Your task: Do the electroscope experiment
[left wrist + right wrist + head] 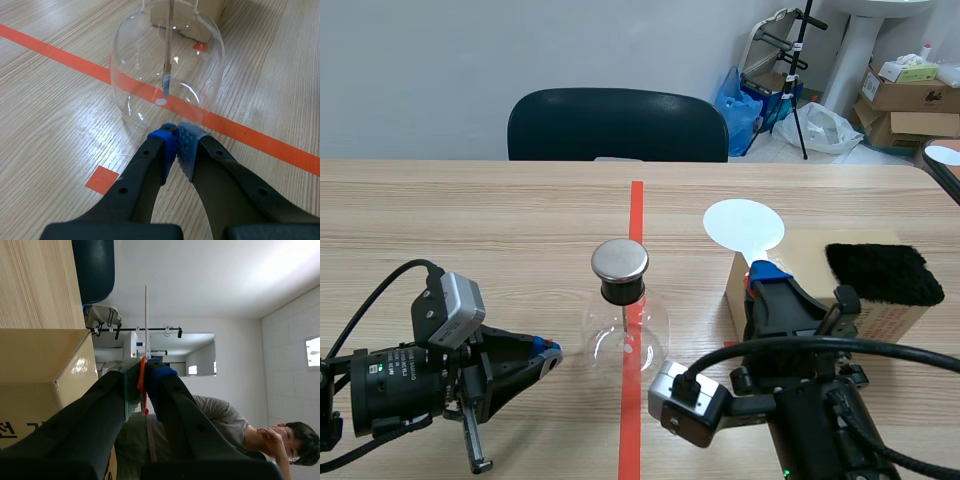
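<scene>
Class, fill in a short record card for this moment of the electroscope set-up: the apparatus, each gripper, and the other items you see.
Electroscope: glass flask with metal cap, upright on the red tape line, mid-table
Left gripper: shut on nothing, tips low, close to the flask's base
Right gripper: shut on the handle of a white disc, held up to the right of the flask
Box: cardboard box, black fur pad lying on top
Behind table: dark chair
</scene>
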Tool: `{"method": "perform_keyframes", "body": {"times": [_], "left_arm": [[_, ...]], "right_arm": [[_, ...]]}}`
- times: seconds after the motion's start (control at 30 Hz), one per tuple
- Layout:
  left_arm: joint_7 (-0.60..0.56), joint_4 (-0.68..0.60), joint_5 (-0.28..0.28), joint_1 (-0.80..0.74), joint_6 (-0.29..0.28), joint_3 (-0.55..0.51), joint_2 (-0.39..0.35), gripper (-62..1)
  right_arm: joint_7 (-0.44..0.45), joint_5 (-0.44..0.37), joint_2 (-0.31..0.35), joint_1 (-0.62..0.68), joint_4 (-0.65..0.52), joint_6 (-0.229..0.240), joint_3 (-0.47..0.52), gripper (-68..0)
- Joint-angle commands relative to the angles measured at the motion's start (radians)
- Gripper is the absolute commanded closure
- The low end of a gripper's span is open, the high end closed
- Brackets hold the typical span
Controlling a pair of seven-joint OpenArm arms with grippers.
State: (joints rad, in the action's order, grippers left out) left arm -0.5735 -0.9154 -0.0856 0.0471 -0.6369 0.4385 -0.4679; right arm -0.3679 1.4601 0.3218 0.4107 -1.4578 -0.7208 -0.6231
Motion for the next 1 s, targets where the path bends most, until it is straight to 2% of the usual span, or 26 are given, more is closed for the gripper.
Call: {"method": "perform_keyframes", "body": {"times": [0.0, 0.23, 0.47, 0.97], "left_arm": [[-0.013, -0.019, 0.014, 0.003, -0.002, -0.001, 0.007, -1.7], [-0.013, -0.019, 0.014, 0.003, -0.002, -0.001, 0.007, -1.7], [-0.013, -0.019, 0.014, 0.003, -0.002, -0.001, 0.007, -1.7], [-0.013, -0.019, 0.014, 0.003, -0.002, -0.001, 0.007, -1.7]], "right_arm": [[-0.005, 0.001, 0.005, -0.009, -0.014, -0.011, 0.003, -1.1], [0.001, 0.001, 0.005, -0.009, -0.014, -0.011, 0.003, -1.1], [0.073, 0.001, 0.005, -0.009, -0.014, -0.011, 0.003, -1.1], [0.388, 0.001, 0.005, -0.009, -0.014, -0.011, 0.003, -1.1]]}}
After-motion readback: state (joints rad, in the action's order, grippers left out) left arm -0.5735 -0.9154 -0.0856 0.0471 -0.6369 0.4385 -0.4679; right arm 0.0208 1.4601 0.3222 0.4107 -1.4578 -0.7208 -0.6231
